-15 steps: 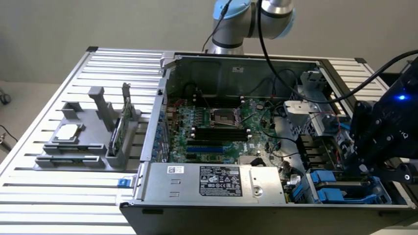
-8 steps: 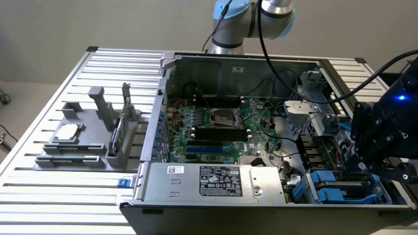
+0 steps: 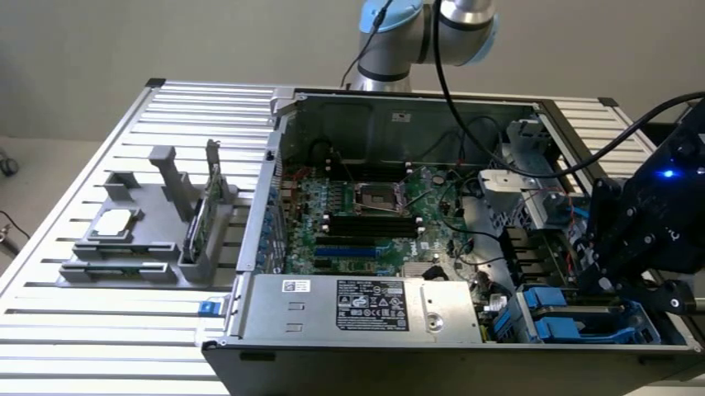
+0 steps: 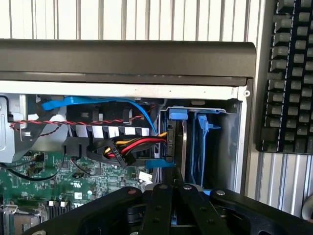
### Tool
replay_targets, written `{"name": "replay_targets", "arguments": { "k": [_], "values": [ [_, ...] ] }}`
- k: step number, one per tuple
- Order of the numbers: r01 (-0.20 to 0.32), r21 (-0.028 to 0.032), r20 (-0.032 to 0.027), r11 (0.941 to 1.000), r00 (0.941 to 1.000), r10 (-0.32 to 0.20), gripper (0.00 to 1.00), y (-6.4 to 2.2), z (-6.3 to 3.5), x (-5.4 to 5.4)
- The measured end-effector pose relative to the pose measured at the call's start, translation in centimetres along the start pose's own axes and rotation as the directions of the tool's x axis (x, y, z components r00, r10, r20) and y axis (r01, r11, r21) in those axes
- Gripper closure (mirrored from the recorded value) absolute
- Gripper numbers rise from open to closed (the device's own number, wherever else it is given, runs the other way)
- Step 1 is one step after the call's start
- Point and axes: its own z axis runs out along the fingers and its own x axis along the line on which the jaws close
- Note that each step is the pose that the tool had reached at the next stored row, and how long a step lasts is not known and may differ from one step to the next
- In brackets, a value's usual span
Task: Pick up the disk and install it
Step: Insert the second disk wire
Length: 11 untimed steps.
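Observation:
The disk point(image 4: 177, 142) stands on edge in the drive bay at the corner of the open computer case, framed by bright blue carrier rails point(image 4: 201, 142). Red, yellow and black power wires point(image 4: 139, 145) and a blue cable run to its near end. My gripper point(image 4: 168, 185) is just in front of the disk's end, black fingers point(image 4: 159, 205) pressed together, and I see nothing between them. In the exterior view the gripper point(image 3: 617, 285) hangs over the blue drive bay point(image 3: 551, 318) at the case's near corner on that view's right.
The case holds a green motherboard point(image 3: 364, 214), a grey power supply point(image 3: 364, 305) and loose cables. A grey fixture point(image 3: 144, 239) on the slatted table holds a small silver chip point(image 3: 115, 223) and a green card point(image 3: 201, 219). A keyboard point(image 4: 293, 73) lies beside the case.

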Motion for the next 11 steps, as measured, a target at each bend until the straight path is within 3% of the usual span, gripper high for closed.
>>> {"name": "replay_targets", "arguments": {
  "k": [11],
  "values": [
    [0.0, -0.0001, -0.0048, 1.0, 1.0, 0.0, 0.89, 0.0, 0.51, -0.03]
  ]
}}
